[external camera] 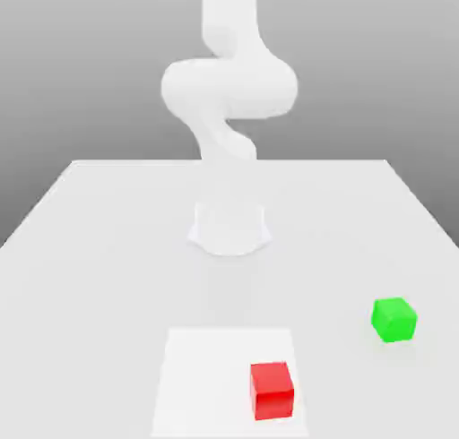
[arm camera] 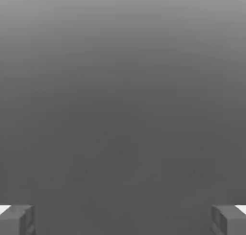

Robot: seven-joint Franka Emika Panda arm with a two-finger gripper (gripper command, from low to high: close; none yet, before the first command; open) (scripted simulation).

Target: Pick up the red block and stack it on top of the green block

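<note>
Here, the red block (external camera: 272, 390) sits low in the exterior view, a little to the right of the middle. It rests flat on the white table (external camera: 90, 249), on the right side of a brighter white square patch (external camera: 202, 379) near the bottom edge of the frame. Nothing touches it.

The green block (external camera: 394, 319) sits on the same table, further to the right and a bit higher up in the frame. The two blocks are apart, with bare table between them. They look about the same size. The green block is turned a little, so one corner points toward the camera.

The white robot arm (external camera: 229, 83) stands in the upper middle of the exterior view. Its round base (external camera: 229, 228) is on the table, in the middle of the frame, well above both blocks.

In the hand view, the gripper (arm camera: 123, 220) shows its two gray fingertips (arm camera: 17, 219) in the bottom corners, one far left and one far right. They are wide apart and hold nothing. Between them there is plain gray.
</note>
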